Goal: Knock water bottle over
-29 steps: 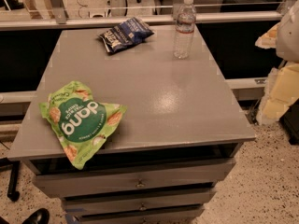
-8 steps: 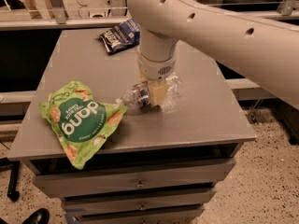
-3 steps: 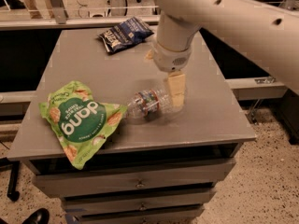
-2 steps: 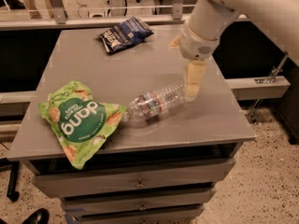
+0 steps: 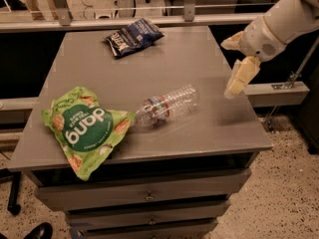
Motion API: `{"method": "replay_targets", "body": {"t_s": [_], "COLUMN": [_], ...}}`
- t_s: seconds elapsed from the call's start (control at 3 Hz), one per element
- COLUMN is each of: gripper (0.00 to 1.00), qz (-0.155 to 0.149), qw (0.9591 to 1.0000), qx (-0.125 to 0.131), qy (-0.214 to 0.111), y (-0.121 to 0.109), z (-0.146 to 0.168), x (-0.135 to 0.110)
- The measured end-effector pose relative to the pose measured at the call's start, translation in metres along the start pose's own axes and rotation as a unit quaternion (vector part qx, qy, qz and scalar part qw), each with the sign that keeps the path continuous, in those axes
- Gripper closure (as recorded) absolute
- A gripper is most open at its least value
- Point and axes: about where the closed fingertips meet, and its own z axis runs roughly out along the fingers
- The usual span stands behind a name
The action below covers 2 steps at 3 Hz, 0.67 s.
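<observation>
Gripper (image 5: 236, 79) is being held over table's (image 5: 199, 54) right edge; it is spread wide open. Bottle (image 5: 167, 105) is lying toppled to its left, cap against bag (image 5: 82, 126).

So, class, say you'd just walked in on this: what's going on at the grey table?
A one-armed robot has the job of knocking a bottle over. The small clear ribbed plastic water bottle already lies on its side near the middle of the grey table, its neck end pointing at the green snack bag. The robot's hand hangs over the table's right edge, well apart from the bottle and holding nothing. A dark blue snack bag lies at the far edge.
</observation>
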Motion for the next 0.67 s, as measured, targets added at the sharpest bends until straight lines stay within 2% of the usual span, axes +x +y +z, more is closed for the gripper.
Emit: {"method": "replay_targets", "body": {"t_s": [0.33,0.67], "gripper": [0.00,0.00], "qz": [0.043,0.044], "qw": [0.9979,0.9975], "qx": [0.015,0.015], "qy": [-0.047,-0.052], "y": [0.0036,0.0035], "z": [-0.0313,-0.0315], "x": [0.0171,0.0162]}}
